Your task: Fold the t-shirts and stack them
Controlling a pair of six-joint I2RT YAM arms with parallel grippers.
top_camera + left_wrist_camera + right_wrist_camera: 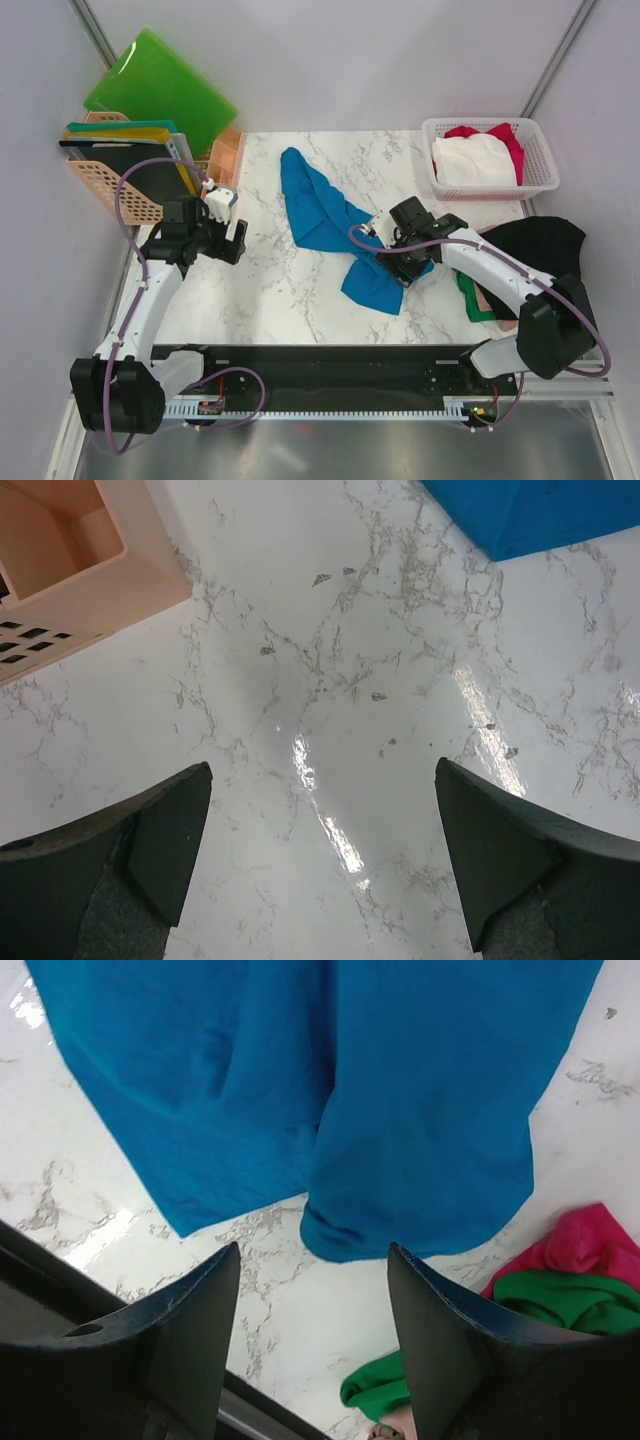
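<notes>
A bright blue t-shirt (320,215) lies crumpled and stretched slantwise across the middle of the marble table. My right gripper (397,268) hovers over its near end. In the right wrist view the blue t-shirt (400,1110) fills the top, and my right gripper (312,1252) stands open just short of its hem with nothing between the fingers. A black t-shirt (540,245) lies at the right over green (560,1300) and pink (590,1240) ones. White (472,160) and red (510,140) t-shirts sit in the basket. My left gripper (322,768) is open over bare marble, left of the blue t-shirt (540,515).
A white lattice basket (490,188) stands at the back right. A peach rack (110,185) holding flat folders stands at the back left, with a small peach bin (60,550) beside it. A green plastic folder (160,85) leans on the back wall. A black rail (330,365) runs along the near edge.
</notes>
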